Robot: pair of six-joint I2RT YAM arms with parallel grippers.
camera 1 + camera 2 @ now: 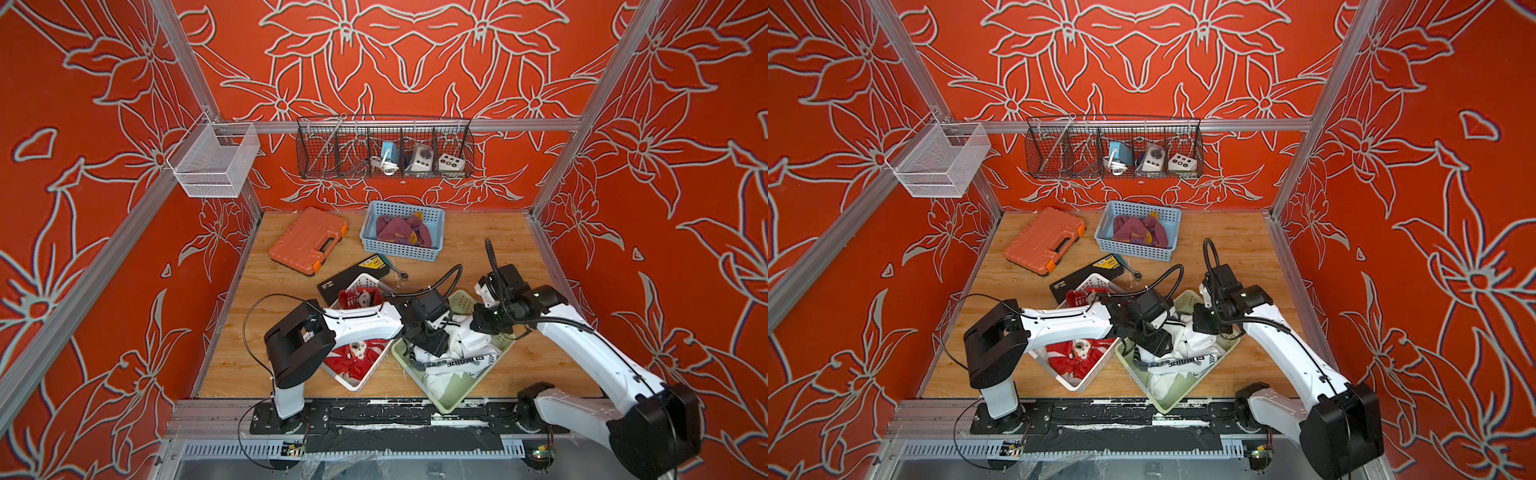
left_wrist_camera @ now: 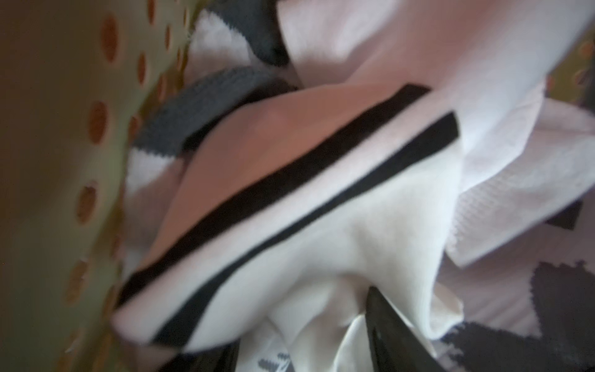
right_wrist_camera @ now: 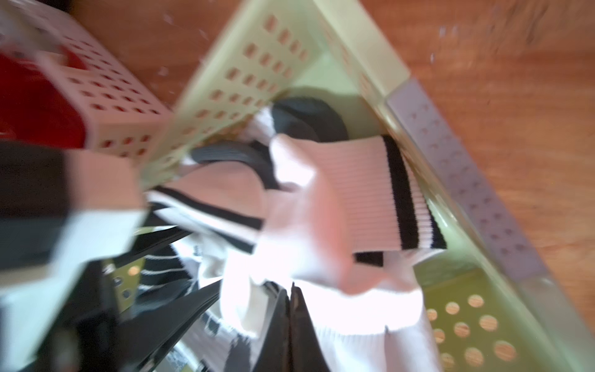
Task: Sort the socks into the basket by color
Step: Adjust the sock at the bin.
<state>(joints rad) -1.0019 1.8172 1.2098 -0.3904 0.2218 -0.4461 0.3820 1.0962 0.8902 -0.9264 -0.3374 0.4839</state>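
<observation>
Top views: bright, even light, sharp; edges bowed.
Wrist views: smeared, unfocused; white socks (image 2: pixel 370 232) tinted pink.

White sock (image 1: pixel 459 363) in green basket (image 1: pixel 448 405): dark lettering, roughly "GUNAIRE". Yellow label (image 1: pixel 374 262) on black case (image 1: pixel 353 277): print unreadable.

An orange tool case (image 1: pixel 307 241) is seen lying shut at the far left of the wooden bench (image 1: pixel 490 237), with a flat black case (image 1: pixel 353 272) bearing a yellow label set just in front of it and a small metal wrench (image 1: pixel 400 273) beside that. A black wire rack (image 1: pixel 384 149) holding a blue device (image 1: pixel 387 153) and white switch boxes (image 1: pixel 451 162) is hung on the rear rail, a white mesh basket (image 1: pixel 214 160) at the left corner, against red floral wallpaper (image 1: pixel 415 62).
</observation>
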